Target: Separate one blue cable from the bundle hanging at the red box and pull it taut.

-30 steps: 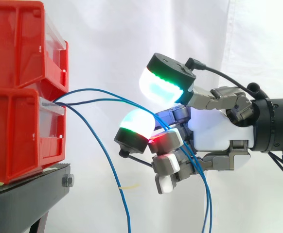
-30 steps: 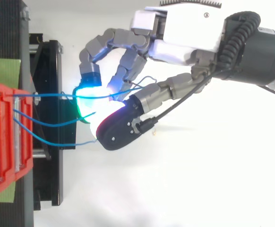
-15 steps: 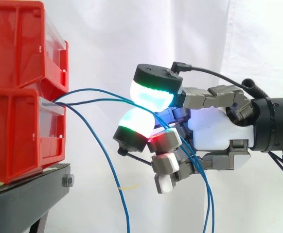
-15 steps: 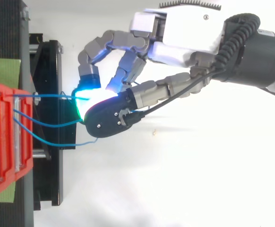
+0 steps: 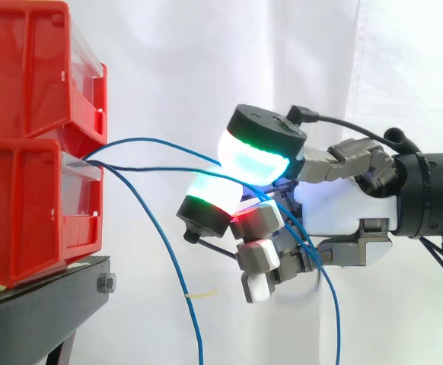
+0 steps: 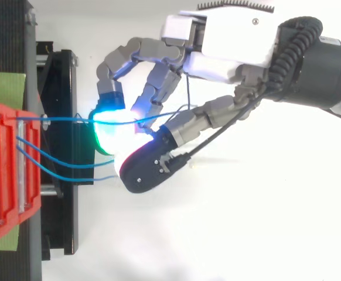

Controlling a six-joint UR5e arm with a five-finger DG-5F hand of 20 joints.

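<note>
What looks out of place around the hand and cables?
Two blue cables run from the lower red bin into the hand, whose fingers curl round them, not one; the upper one bows upward, slack. A third cable hangs loose below. Nothing looks damaged.

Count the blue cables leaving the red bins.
3, all from the lower red bin: the upper cable arches into the robot hand, the middle cable runs into it just beneath, the drooping cable falls below the frame. Others may hide inside the bin.

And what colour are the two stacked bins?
The bins are red; the side view shows it best.
</note>
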